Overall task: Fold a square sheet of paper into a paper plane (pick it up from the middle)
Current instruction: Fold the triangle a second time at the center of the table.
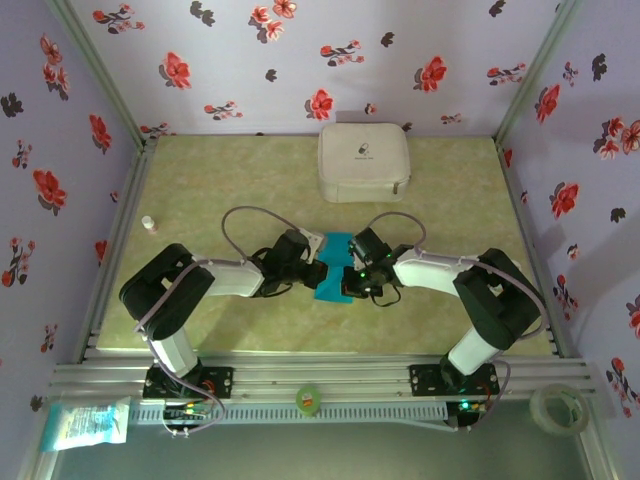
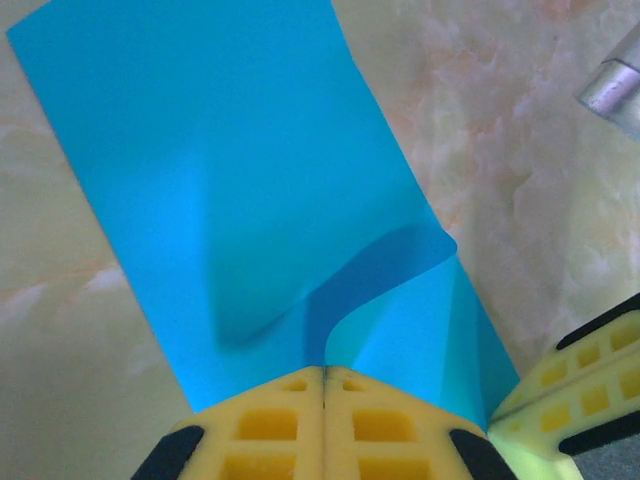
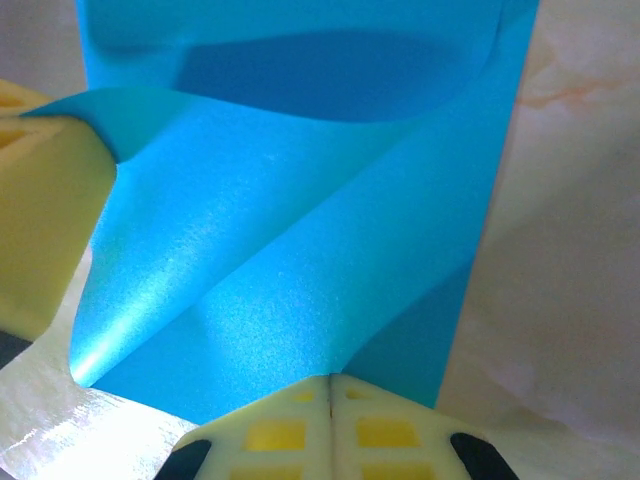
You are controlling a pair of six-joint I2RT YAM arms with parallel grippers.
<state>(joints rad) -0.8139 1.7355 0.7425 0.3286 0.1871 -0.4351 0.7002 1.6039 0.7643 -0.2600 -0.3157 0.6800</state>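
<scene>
The square sheet of paper (image 1: 330, 290) is bright turquoise and lies as a narrow folded rectangle at the middle of the table. My left gripper (image 1: 318, 268) reaches it from the left and my right gripper (image 1: 348, 275) from the right, their tips close together over it. In the left wrist view the left gripper (image 2: 325, 368) is shut on a curled-up flap of the sheet (image 2: 230, 170). Seen from the right wrist, the right gripper (image 3: 330, 377) is shut on a raised fold of the sheet (image 3: 300, 250), with a left gripper's finger (image 3: 40, 230) pinching the same layer's corner.
A white zip case (image 1: 363, 161) stands at the back of the table, beyond the paper. A small white bottle (image 1: 149, 224) sits near the left wall. On the front rail lie a green tape roll (image 1: 308, 399), a clear tape roll (image 1: 558, 408) and a packet (image 1: 85, 420).
</scene>
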